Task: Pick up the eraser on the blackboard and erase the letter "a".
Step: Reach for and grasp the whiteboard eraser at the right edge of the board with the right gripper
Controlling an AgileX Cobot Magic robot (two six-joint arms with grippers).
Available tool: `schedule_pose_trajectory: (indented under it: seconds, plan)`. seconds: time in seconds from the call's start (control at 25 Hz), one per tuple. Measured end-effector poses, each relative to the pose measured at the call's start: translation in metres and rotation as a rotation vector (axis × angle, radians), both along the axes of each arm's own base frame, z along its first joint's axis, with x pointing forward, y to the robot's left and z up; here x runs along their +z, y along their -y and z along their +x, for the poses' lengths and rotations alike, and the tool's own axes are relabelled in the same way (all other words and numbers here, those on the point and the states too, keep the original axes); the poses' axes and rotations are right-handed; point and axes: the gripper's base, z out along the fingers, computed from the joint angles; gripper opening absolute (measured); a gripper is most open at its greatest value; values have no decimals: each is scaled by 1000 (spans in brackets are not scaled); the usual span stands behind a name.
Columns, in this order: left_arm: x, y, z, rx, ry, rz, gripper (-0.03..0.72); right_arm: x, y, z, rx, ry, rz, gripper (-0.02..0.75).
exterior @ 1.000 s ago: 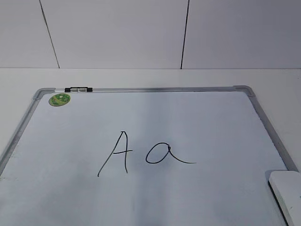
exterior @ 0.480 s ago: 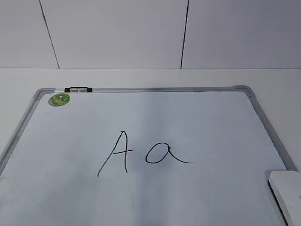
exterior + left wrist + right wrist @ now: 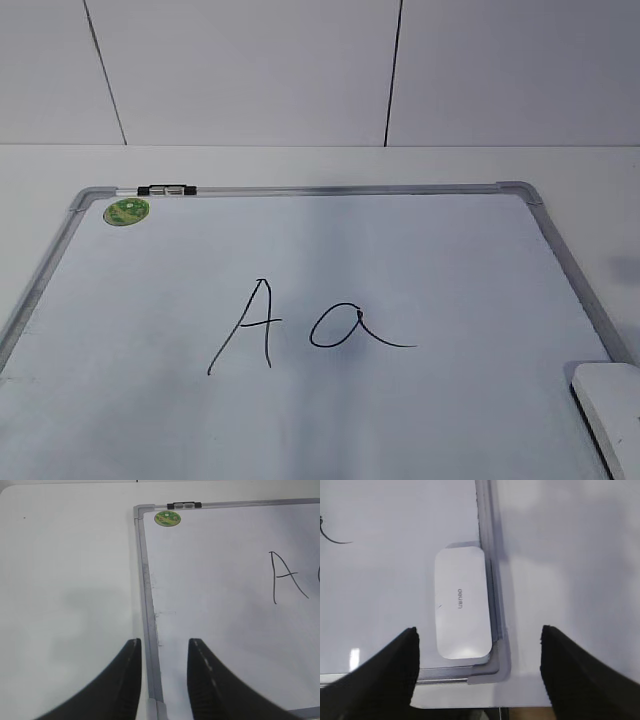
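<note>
Eraser: the white rounded-rectangle plastic eraser (image 3: 462, 602) lies flat on the board's surface, tucked into the board's corner toward the near right corner of the bench, its long side just beside the frame; nothing grips it.
Progress: nothing of the task looks done; the pick-up and the wiping are both left.
Left pincer: the black left pincer (image 3: 164, 652) hangs over the board's left frame rail, toward the left edge of the bench, one finger over bare bench, the other over the board; jaws parted, nothing between them.
Whiteboard: the large white dry-erase board with a grey metal frame (image 3: 320, 189) lies flat on the pale bench (image 3: 300, 165), a round green sticker (image 3: 126, 211) in its far left corner.
Capital: a tall angular black "A" (image 3: 247, 325) stands left of centre, unwiped.
Letter "a": the small handwritten black letter "a" (image 3: 350, 328) sits just right of it, whole, tail running rightward.
Right pincer: the black right pincer (image 3: 479, 645) hovers above the eraser, well clear of it, jaws spread wide and empty, one finger over the board, the other over bare bench beyond the frame.
Next, as a judgement: it needs to descend and centre over the eraser.
</note>
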Motion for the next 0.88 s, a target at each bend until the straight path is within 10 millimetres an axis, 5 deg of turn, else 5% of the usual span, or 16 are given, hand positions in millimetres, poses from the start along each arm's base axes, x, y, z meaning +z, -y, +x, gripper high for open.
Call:
schedule_pose_trajectory:
  seconds: [0.6,0.88]
  plan:
    - [0,0,0,0,0,0,235,-20,-13,71,85,-399,131,575]
    - [0,0,0,0,0,0,235,-36,-14,89,98,-513,141,575]
